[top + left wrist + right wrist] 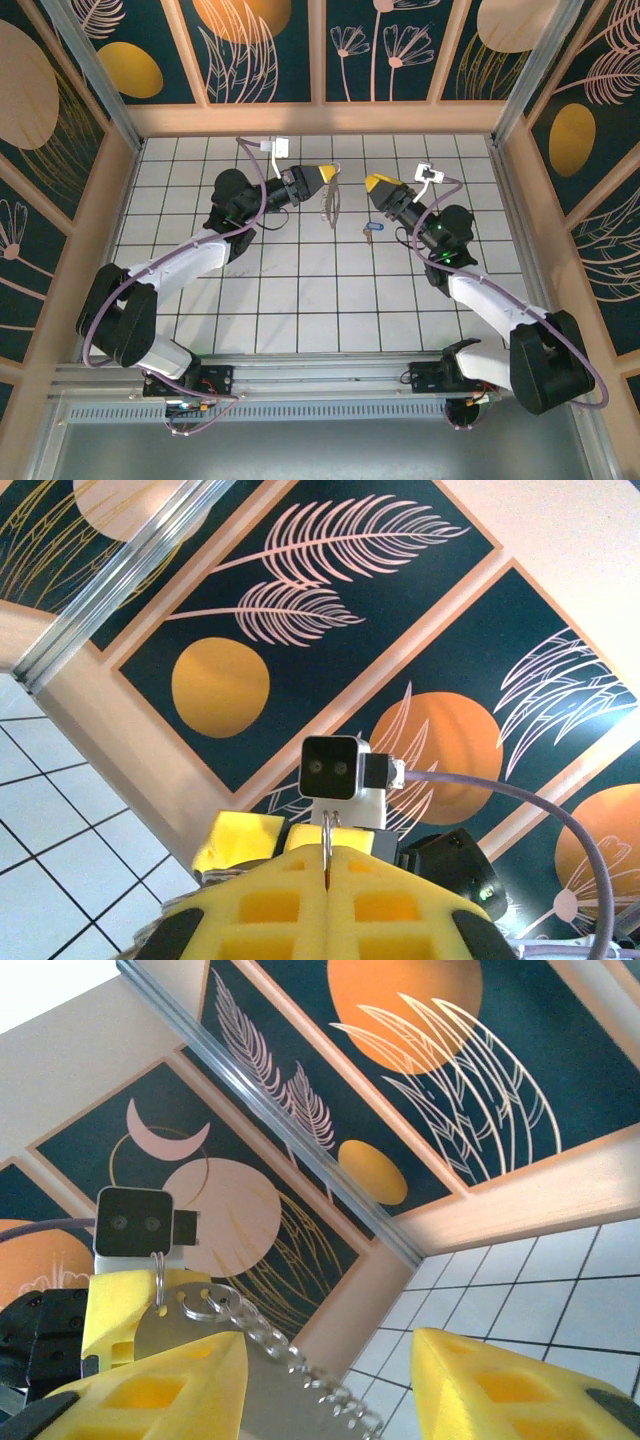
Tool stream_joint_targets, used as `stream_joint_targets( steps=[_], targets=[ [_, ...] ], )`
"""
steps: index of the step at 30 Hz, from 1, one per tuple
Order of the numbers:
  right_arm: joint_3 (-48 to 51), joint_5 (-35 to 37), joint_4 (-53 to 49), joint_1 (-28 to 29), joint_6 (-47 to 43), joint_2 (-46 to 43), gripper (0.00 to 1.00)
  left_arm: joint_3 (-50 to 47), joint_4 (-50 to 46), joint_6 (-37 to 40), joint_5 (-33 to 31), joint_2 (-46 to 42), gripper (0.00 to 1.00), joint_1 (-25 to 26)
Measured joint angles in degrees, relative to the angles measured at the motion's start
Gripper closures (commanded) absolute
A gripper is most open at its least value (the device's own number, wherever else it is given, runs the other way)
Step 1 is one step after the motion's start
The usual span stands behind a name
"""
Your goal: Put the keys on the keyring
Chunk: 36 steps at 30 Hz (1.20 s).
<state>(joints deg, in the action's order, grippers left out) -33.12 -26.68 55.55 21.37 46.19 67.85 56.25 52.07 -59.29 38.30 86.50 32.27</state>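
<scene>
Top view: we see the left pincer gripping the keyring, which hangs just beside its tip. The key lies on the tiled surface near the right pincer.

Left wrist: pincer closed on the keyring's thin wire.

Right wrist: pincer wide apart, keyring plate & chain beyond its fingers.

Blue-headed key, white gridded table

white tiled table with dark grid lines; teal wall panels with orange discs, pale leaves.
</scene>
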Motion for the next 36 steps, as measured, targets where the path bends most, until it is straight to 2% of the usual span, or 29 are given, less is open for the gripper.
stream_joint_targets(
  steps=[9,17,36],
  targets=[
    [-3.3,-8.0,3.8,0.0,2.4,3.2,0.55,0.0,-0.9,-0.5,0.5,-0.1,1.00,0.0],
    [-6.1,-14.9,7.3,0.2,3.7,5.7,0.56,0.0,-3.5,0.2,3.5,-0.1,1.00,0.0],
    [-8.4,-18.8,7.2,2.5,3.2,7.4,0.75,0.6,-4.3,0.7,6.5,-0.1,1.00,0.0]
  ],
)
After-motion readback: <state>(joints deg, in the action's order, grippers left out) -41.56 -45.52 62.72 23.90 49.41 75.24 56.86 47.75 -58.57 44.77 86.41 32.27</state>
